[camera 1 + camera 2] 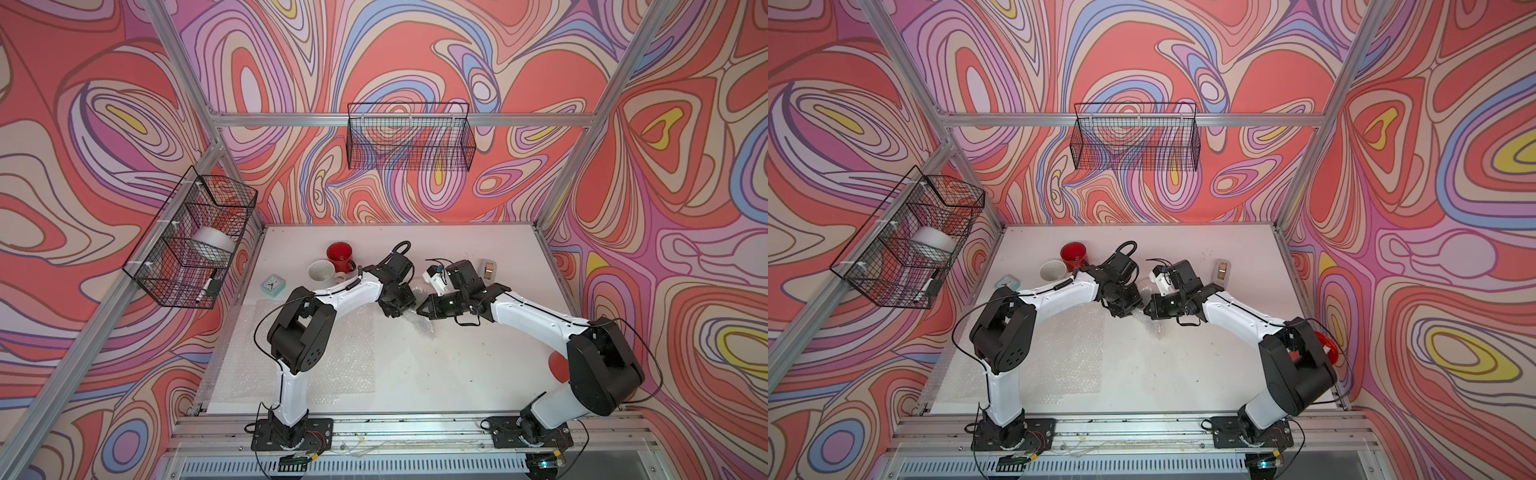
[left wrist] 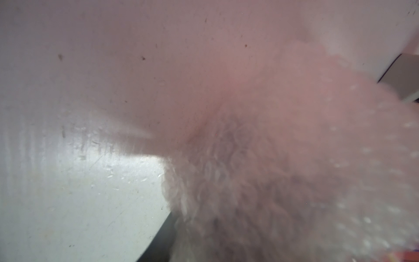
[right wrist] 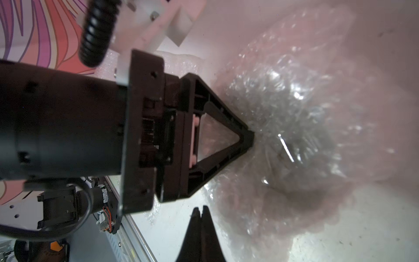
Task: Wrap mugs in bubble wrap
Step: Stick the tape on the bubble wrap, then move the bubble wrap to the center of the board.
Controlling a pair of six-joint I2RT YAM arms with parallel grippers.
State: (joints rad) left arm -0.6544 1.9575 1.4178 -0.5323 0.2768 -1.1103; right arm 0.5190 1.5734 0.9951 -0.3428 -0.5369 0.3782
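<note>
The white table [image 1: 457, 374] runs under both hands. The flat bubble wrap sheets [image 1: 303, 365] lie on it well back from the left gripper [image 3: 249, 138], beneath that arm's elbow and toward its base. A crumpled wad of bubble wrap [image 3: 290, 106] sits right at the left gripper's tip. In the right wrist view its black jaw narrows to a point pressed into the shiny plastic, clamped on a fold of it. In the left wrist view the wad fills the space just ahead of that hand, blurred. A darker shape shows through the wad, too hazy to name. The right gripper [image 3: 200, 214] points at the left one, just beside the wad. Its fingers are together with only a thin slit between them, and nothing shows pinched there. The red mug [image 1: 340, 254] stands upright behind the left gripper's wrist, on the side away from the right hand. The white mug [image 1: 322, 272] is just beside it, farther out from that hand, and the mint clock [image 1: 273, 284] lies farther out again. The grey tape dispenser [image 1: 489, 268] sits near the right gripper's wrist, on the side away from the left hand.
</note>
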